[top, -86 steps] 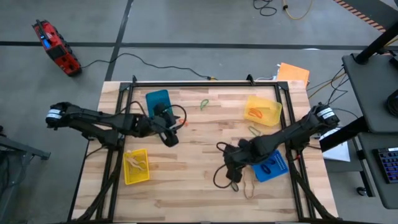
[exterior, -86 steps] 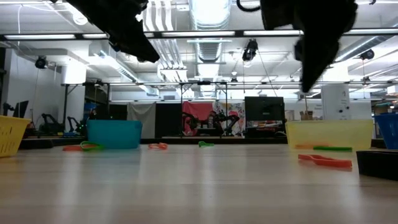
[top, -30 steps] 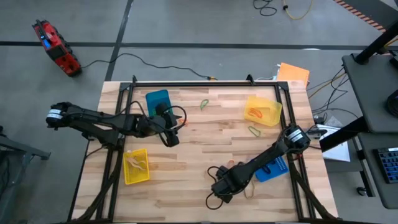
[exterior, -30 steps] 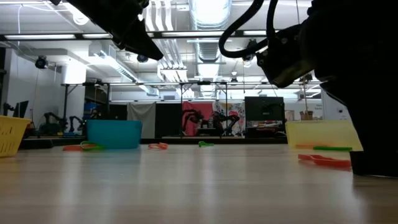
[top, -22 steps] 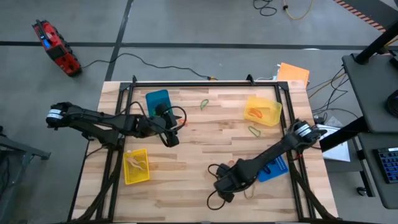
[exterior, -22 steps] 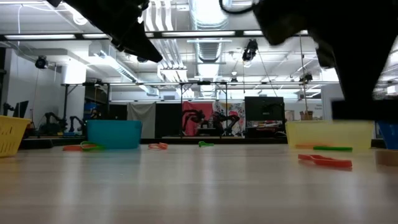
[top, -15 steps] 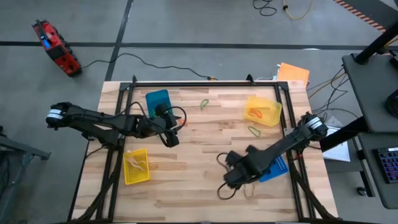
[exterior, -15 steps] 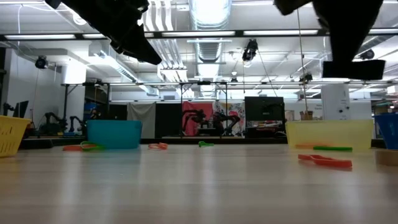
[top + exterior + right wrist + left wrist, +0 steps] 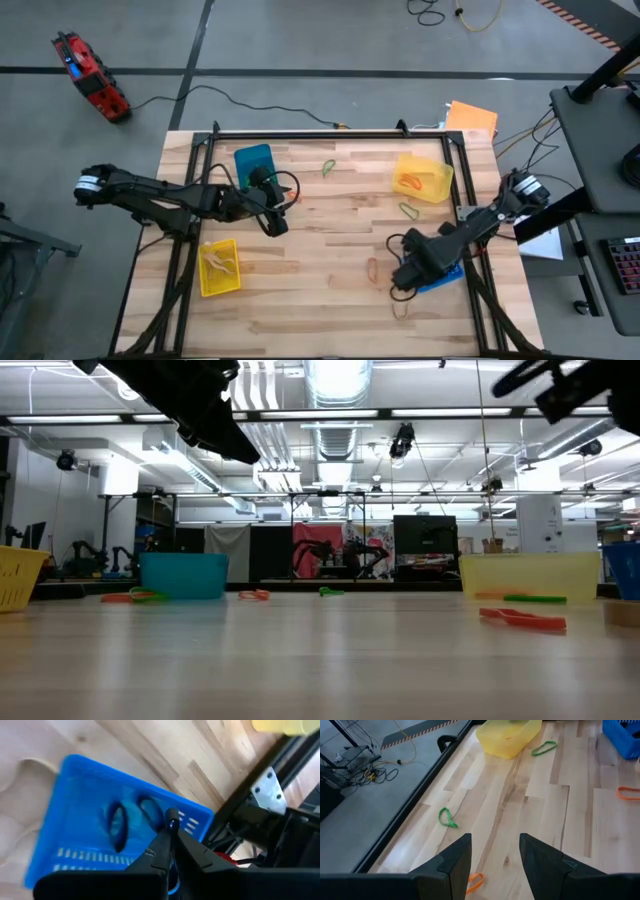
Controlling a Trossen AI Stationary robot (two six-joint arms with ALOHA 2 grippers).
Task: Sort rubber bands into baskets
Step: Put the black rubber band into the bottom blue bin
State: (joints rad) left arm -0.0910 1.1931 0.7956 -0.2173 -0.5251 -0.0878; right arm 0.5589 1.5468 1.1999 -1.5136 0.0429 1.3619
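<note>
My right gripper hangs over the near-right blue basket, shut with a small black rubber band at its fingertips. Two more black bands lie in that basket. My left gripper hovers open near the far-left blue basket, with nothing between its fingers. Loose bands lie flat on the wood: green, green, orange, tan. The far-right yellow basket holds an orange band, and the near-left yellow basket holds tan ones. My right gripper pinches the black rubber band between its two shut fingertips; a small loop of it sticks out past the tips. The fingers point down at the blue basket's floor. The band is lifted clear of the basket.
A dark metal frame rail runs along the table's edges, close beside the near-right blue basket. An orange band and a green one lie below my left gripper. A flat orange sheet sits beyond the far right corner.
My right gripper has risen from low over the table's near middle and swung toward the right edge, ending above the near-right blue basket. It has closed. The orange band on the wood, covered by the arm before, now shows.
</note>
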